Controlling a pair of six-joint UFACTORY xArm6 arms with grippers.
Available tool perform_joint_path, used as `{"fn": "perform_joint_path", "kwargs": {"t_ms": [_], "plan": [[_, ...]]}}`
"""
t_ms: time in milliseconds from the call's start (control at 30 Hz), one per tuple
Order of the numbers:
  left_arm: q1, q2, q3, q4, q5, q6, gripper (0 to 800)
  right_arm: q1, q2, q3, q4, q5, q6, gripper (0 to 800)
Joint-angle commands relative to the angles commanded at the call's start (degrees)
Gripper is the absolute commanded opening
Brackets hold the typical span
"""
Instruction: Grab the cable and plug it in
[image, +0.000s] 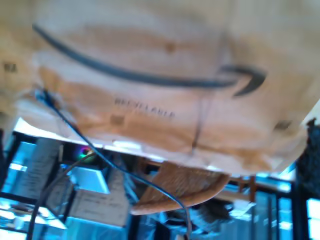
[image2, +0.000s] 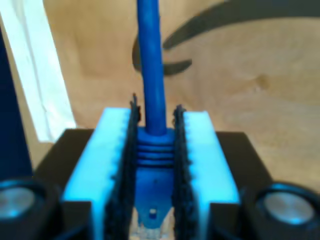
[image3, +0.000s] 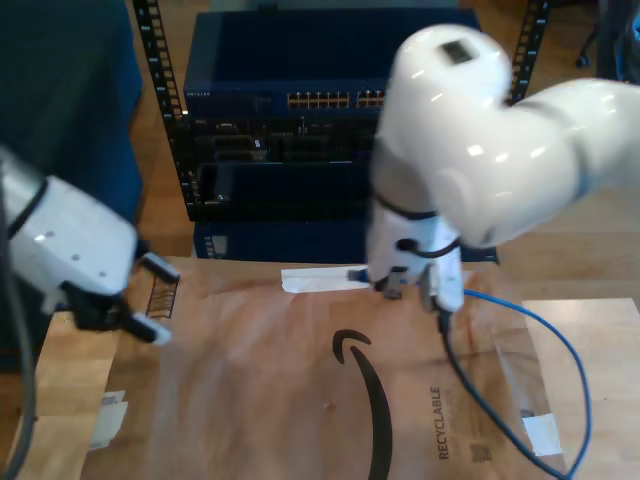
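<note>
The bright-blue cable runs straight out from between the pads of my second gripper, which is shut on its ribbed blue boot just behind the plug. In the exterior view my second gripper hangs low over the far edge of the brown paper. The cable trails off it in a loop toward the exterior view's right. My first gripper hovers at the exterior view's left above the paper's edge. Its two dark fingers are spread and hold nothing.
A dark-blue network switch with a row of ports sits in the rack behind the table. Printed brown paper covers the wooden table. A white strip lies at its far edge. A black arm cable crosses the paper.
</note>
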Motion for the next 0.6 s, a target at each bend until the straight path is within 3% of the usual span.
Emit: {"fn": "perform_joint_path", "kwargs": {"t_ms": [167,400,600], "plan": [[-6.86,0.35,-2.37,-6.86,0.18,0.35,800,-1.41,-2.73,-0.09,5.89,2.2,-0.18,3],[-9.76,1.76,-6.42,-12.57,0.35,1.49,800,-1.58,-7.03,-0.35,10.9,5.01,-0.53,3],[-9.67,4.66,-9.58,-19.87,6.77,1.76,800,-1.58,-8.62,-0.44,13.98,5.36,-2.29,3]]}}
